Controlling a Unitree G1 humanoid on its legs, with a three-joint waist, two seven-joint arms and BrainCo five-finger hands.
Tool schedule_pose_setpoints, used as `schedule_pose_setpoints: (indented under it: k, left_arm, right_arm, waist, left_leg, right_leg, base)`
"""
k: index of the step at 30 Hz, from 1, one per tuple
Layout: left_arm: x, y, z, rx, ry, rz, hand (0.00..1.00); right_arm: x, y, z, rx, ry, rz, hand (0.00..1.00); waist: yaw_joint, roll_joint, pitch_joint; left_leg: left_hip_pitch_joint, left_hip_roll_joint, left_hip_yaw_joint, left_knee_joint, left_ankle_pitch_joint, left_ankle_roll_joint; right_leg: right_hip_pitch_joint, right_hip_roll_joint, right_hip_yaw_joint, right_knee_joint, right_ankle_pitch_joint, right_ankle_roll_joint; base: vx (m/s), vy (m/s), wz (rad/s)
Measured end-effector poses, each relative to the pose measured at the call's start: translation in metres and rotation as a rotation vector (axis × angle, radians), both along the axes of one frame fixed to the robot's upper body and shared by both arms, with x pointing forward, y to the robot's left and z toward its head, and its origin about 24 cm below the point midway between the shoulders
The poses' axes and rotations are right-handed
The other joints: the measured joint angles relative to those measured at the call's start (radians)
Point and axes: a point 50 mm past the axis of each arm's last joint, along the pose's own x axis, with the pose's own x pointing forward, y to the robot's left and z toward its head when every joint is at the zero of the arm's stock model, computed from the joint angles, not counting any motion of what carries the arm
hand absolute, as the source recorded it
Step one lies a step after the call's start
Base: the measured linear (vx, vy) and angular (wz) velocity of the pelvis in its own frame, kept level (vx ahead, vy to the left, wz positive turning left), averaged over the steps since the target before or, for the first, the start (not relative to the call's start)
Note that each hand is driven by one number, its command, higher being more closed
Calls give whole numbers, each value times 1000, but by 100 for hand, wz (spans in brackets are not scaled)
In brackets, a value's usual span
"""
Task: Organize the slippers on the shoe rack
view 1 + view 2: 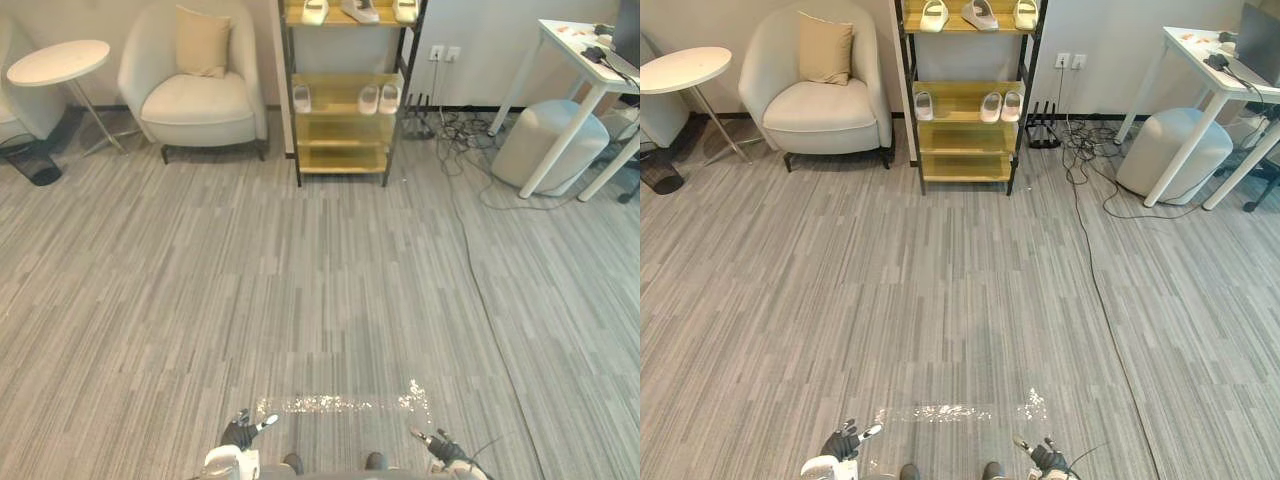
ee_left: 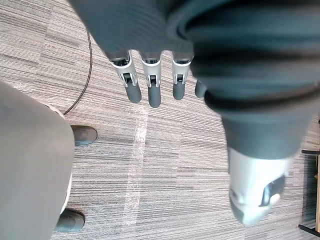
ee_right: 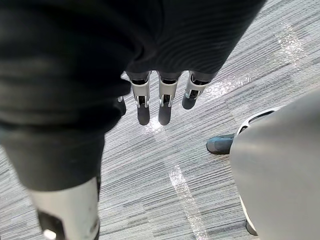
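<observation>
The left hand (image 1: 238,432) hangs low at the near edge of the head camera's view, empty, its fingers (image 2: 148,92) straight and relaxed over bare carpet (image 1: 320,300). The right hand (image 1: 440,445) hangs opposite it in the same way, fingers (image 3: 165,107) loose and holding nothing. The slippers are all on the shoe rack (image 1: 340,135), which stands against the far wall, well apart from both hands and almost straight ahead. It sits between an armchair (image 1: 195,95) on the robot's left and a white desk (image 1: 585,60) on its right. On the middle shelf a single slipper (image 1: 302,98) sits toward the left post and a pair (image 1: 369,99) toward the right post, each with its long axis running front to back, toward the robot. Three more slippers (image 1: 360,12) lie on the top shelf, the middle one seemingly turned aslant. With the rack dead ahead, neither hand is clearly nearer; the single slipper falls on the left hand's side, the pair on the right's. Both arms point down by the robot's sides, so any reach likely calls first for closing the stretch of floor to the rack.
</observation>
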Motion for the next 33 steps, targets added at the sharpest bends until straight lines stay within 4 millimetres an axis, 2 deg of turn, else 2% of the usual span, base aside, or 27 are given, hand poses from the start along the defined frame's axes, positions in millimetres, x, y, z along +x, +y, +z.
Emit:
schedule_pose_setpoints:
  k: [6,18,20,22,23,25,27,28,31,32,33]
  left_arm:
    - [1,0,0,2,-3,-5,0]
    - [1,1,1,6,-3,-10,0]
    - [1,4,1,14,-3,-10,0]
    - [2,6,2,20,-8,-7,0]
    - [3,7,2,22,-8,-8,0]
    - [3,5,2,18,-11,-8,0]
    - [1,6,1,19,-5,-8,0]
    - [4,8,2,26,-10,-9,0]
    - [9,7,5,22,-42,-6,0]
    - [12,9,7,27,-51,-2,0]
    - [16,10,8,29,-61,-2,0]
  right_arm:
    - [1,2,0,4,-4,2,0]
    - [0,4,0,9,-5,-5,0]
    - [0,7,-1,17,-6,-6,0]
    - [-1,8,-1,18,-6,-5,0]
    - [-1,8,-1,19,-5,-6,0]
    - [0,5,1,8,-19,0,0]
    - [1,4,2,1,-27,12,0]
    - [2,5,2,1,-28,22,0]
    - [3,-1,3,-19,-27,44,0]
    - [5,-1,3,-19,-30,44,0]
    - [8,0,4,-19,-36,45,0]
  waist:
    - [-1,-2,-1]
    - [-1,-9,-2]
    - [-2,-18,-3]
    - [-3,-25,-4]
    - [-3,-25,-4]
    - [-4,-9,-3]
    - [-6,2,3]
    - [-11,-8,4]
    - [-9,25,17]
    - [-6,20,28]
    - [-3,10,34]
  left_leg:
    - [27,4,49,-9,-9,-15]
    - [14,15,60,15,-11,-31]
    - [-5,19,65,48,-30,-47]
    - [-33,35,93,105,-70,-45]
    - [-50,46,102,144,-91,-48]
    - [-95,89,119,289,-163,-48]
    - [-125,127,149,412,-193,-64]
    - [-164,152,170,519,-192,-66]
    - [-274,264,188,825,-162,-97]
    - [-324,284,181,931,-103,-83]
    - [-364,285,166,989,-87,-77]
  right_leg:
    - [10,3,17,-2,-2,5]
    - [11,4,5,11,-5,2]
    - [12,1,-3,14,-6,1]
    - [11,2,-10,16,-8,-1]
    - [11,3,-13,20,-12,-5]
    - [14,14,-14,51,-45,-14]
    - [26,24,-15,61,-73,-13]
    - [27,22,-18,60,-80,-15]
    - [61,53,4,62,-100,-34]
    - [79,50,16,63,-107,-43]
    - [82,38,21,64,-114,-46]
  base:
    - [28,-18,-14]
    - [-44,-39,2]
    - [-64,-32,7]
    - [-27,-25,5]
    - [4,-34,1]
    - [42,-40,-4]
    - [67,-27,3]
    - [33,-52,11]
    - [85,-72,-10]
    - [112,-35,-18]
    - [181,-17,-24]
